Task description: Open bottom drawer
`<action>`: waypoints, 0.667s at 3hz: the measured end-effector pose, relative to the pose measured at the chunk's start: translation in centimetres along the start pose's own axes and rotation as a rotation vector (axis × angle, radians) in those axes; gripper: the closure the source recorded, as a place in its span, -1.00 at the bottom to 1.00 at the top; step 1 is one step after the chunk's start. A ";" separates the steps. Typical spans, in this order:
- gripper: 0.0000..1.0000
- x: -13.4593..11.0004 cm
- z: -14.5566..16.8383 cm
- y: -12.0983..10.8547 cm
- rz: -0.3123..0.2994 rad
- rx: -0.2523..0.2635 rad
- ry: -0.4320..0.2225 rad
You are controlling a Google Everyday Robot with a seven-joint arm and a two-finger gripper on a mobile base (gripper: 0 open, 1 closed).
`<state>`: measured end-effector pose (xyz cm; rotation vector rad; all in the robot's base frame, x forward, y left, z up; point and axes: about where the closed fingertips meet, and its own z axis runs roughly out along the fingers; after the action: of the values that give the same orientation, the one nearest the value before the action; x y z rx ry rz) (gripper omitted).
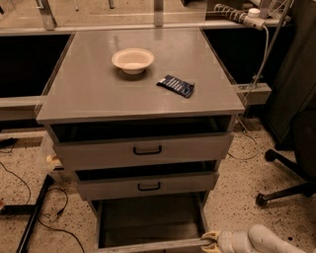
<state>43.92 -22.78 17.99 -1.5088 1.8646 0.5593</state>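
Bottom drawer of the desk is sitting pulled well out under the other two, inside showing, so I'm calling the opening basically done. My gripper is sitting low at the right end of the drawer's front edge. I can't tell if it's clamped on or loose. I'm guessing only backing away is left.

Premises read as a lab or workshop-style office. A grey metal drawer cabinet stands on a speckled hard floor with loose cables trailing, a power strip behind and a castor chair base at right. The robot's gripper sits at the bottom right, by the front corner of the pulled-out bottom drawer.
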 end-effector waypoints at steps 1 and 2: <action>-0.79 0.0 0.0 0.0 0.000 0.000 0.000; -1.00 0.0 0.0 0.0 0.000 0.000 0.000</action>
<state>43.92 -22.77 17.99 -1.5088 1.8646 0.5595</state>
